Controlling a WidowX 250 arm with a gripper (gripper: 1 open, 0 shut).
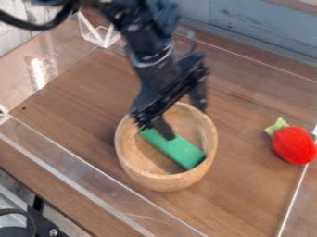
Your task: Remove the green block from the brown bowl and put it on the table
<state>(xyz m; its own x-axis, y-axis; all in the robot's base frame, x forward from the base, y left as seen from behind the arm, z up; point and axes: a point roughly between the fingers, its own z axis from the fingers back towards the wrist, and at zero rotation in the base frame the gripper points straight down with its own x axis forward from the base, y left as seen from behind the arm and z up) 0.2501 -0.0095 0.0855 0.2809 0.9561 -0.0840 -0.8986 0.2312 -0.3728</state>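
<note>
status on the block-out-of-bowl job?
Done: nothing yet; the green block lies flat inside the brown bowl. In hand: the tool hangs low over the block's upper-left end, fingers spread; I can't tell if it touches. Left: grip the block, lift it clear of the rim, set it on the table, away from the red strawberry toy.
</note>
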